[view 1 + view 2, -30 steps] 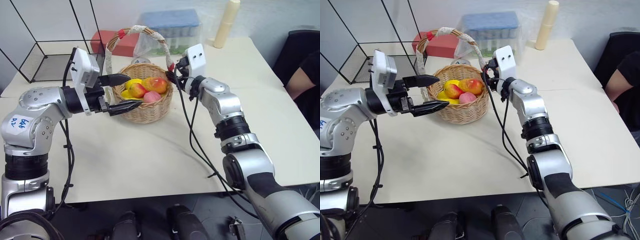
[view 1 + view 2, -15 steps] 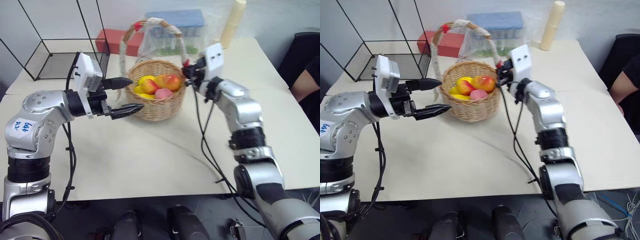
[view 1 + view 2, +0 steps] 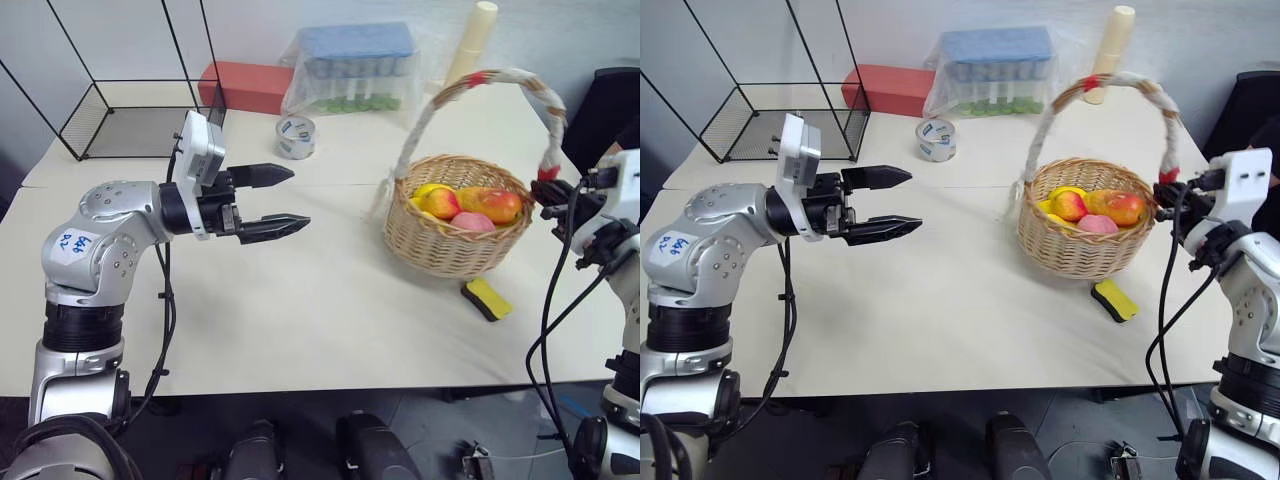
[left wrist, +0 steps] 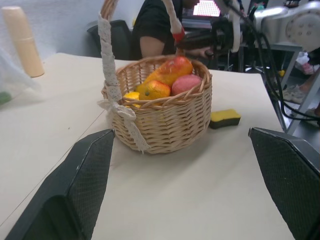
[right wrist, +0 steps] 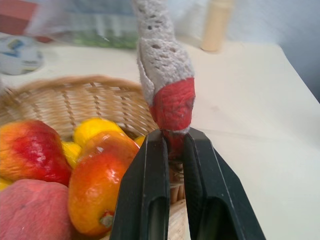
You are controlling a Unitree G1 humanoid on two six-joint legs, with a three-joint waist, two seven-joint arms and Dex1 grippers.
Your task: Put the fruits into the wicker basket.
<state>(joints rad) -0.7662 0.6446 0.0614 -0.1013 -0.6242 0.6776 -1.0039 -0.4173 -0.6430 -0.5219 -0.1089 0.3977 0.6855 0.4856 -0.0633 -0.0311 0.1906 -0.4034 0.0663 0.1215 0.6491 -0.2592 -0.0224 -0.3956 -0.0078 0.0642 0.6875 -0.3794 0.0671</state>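
Wicker basket: I see the wicker basket [image 3: 458,228] standing on the right part of the table [image 3: 300,300], its white-wrapped handle [image 3: 520,85] arched above it.
Fruits: the mango [image 3: 492,204], the peach [image 3: 473,222] and the small red-orange fruit [image 3: 440,203] all lie inside the basket, touching one another.
Right gripper: my right gripper [image 5: 172,150] has its two black fingers pressed onto the red end of the handle [image 5: 174,104], just above the rim; the right wrist view shows this pinch plainly, while from the head views I only make out the gripper meeting the handle's base at the basket's right side.
Left gripper: my left gripper [image 3: 280,200] hangs over the table well to the left of the basket, pointing toward it, fingers spread wide and holding nothing.
Sponge: a yellow sponge with a black edge [image 3: 487,298] lies flat on the table just beside the basket, on its near right.
Left wrist view: it shows a person's arm [image 4: 152,47] behind the basket.
Back of table: a roll of tape [image 3: 296,137], a red box [image 3: 245,85], a black wire cage [image 3: 120,110], a blue-lidded clear container [image 3: 352,65] and a cream cylinder [image 3: 470,40].
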